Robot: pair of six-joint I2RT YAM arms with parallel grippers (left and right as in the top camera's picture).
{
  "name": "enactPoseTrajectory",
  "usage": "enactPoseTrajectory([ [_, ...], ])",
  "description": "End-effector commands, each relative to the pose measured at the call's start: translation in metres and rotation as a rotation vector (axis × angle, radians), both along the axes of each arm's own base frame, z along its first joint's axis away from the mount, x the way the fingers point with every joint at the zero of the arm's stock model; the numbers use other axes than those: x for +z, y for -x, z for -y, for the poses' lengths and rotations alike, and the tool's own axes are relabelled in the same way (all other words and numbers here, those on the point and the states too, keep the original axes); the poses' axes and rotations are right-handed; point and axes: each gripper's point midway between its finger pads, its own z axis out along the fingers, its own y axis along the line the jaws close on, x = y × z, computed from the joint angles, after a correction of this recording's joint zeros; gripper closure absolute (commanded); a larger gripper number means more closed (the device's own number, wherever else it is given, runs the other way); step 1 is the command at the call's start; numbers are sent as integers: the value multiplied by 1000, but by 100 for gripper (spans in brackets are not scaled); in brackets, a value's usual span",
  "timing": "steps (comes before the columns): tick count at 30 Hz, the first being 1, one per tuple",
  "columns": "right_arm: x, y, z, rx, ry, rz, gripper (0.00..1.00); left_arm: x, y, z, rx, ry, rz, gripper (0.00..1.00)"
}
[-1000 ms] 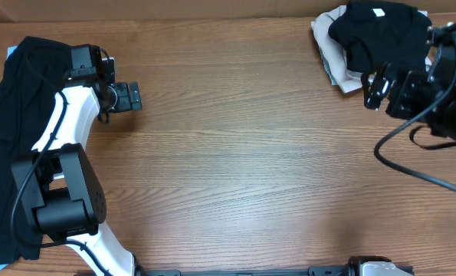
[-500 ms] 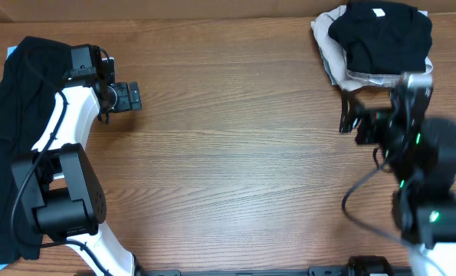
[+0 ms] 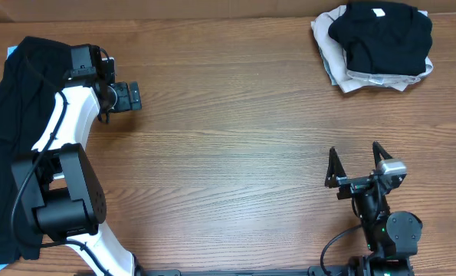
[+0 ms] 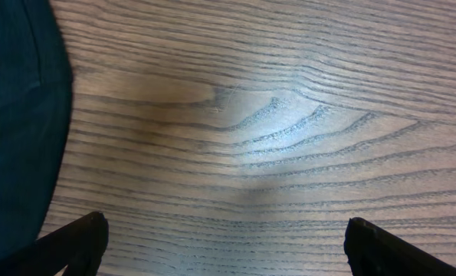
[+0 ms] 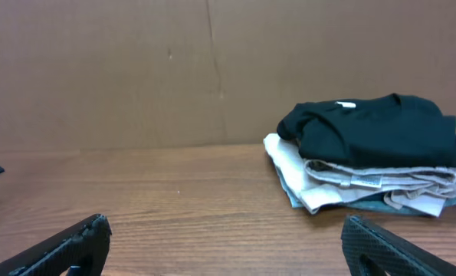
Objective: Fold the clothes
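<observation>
Wood-grain table (image 3: 235, 153), plain brown wall (image 5: 136, 69) standing behind. Black clothes (image 3: 5, 153) lying heaped at left edge; folded stack (image 3: 377, 38) sitting at far right corner. Left hand (image 3: 136, 97), right hand (image 3: 355, 153) both hovering spread, empty.

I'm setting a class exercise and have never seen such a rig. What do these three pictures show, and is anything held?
Two robot arms sit at a wooden table. One picture looks down from above; the other two come from cameras on each wrist. A loose black garment lies at the left edge, near the left end effector. A folded pile, black shirt on top, sits far right. The right end effector is near the front. Both are open and hold nothing.
</observation>
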Motion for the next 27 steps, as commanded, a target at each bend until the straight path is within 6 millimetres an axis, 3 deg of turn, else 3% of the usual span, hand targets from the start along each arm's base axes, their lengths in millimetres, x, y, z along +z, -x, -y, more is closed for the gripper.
enactPoseTrajectory([
  [1,-8,3,-1,5,3,15,0,-2,1,1,17,9,-4,0],
  [11,-27,11,-8,38,3,-14,0,-2,1,1,17,9,-4,0],
  [27,-27,12,-15,75,4,-13,0,-2,1,1,17,9,-4,0],
])
